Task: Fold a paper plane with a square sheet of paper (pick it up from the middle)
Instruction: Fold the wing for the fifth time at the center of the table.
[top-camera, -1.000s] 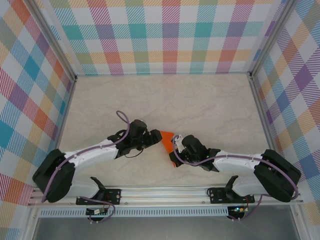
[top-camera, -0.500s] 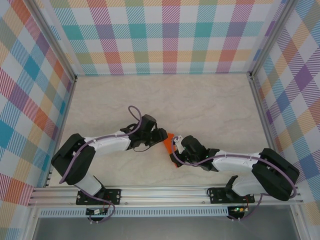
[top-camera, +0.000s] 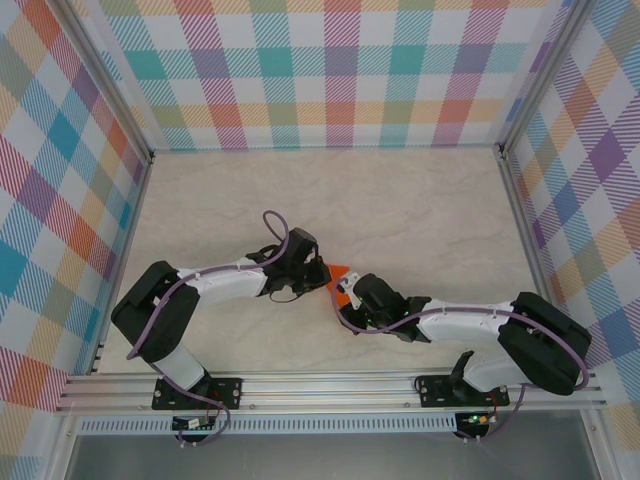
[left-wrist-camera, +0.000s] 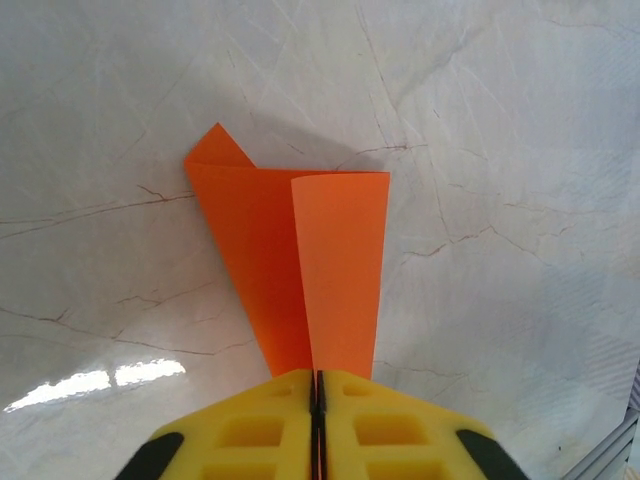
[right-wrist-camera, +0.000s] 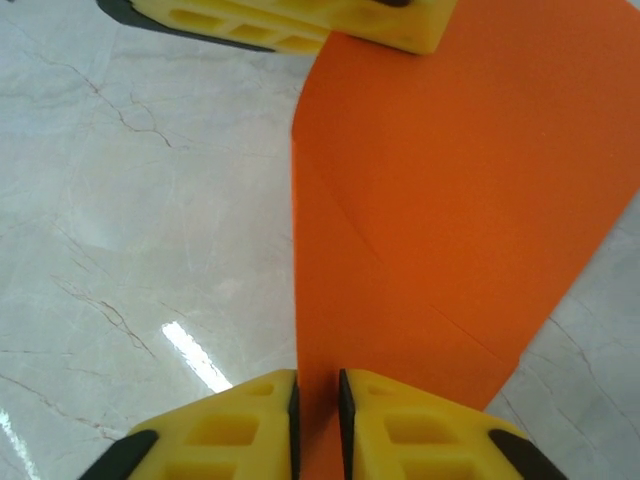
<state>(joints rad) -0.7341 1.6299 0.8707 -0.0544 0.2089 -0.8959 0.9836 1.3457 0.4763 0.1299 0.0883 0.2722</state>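
Item: paper plane (left-wrist-camera: 340, 260), bright orange, part-folded, a tapered shape with one flap laid over the centre line and a small corner standing out at the wide end. Location: middle of the bench (left-wrist-camera: 500, 120). In the top view it sits between the two arms' tips, which are close together. Whether it rests flat on the surface or hangs just above it cannot be told. Left gripper (left-wrist-camera: 318, 385): closed, yellow fingers pressed together on the narrow end of the paper plane. From this gripper the paper lies straight ahead, its long axis in line with the fingers and widening away from them. Right gripper (right-wrist-camera: 317, 400): jaws parted by a narrow slit, with an edge of the paper passing through the gap, so around the paper rather than clamped on it. From this gripper the paper runs forward and to the right, and the left fingers sit at its far end. Nearer arm: both touch or straddle the sheet, but only the left one grips it. Judgement: the next move turns on the left hold at the narrow tip, and any pull or crease should follow the long axis away from that gripper.
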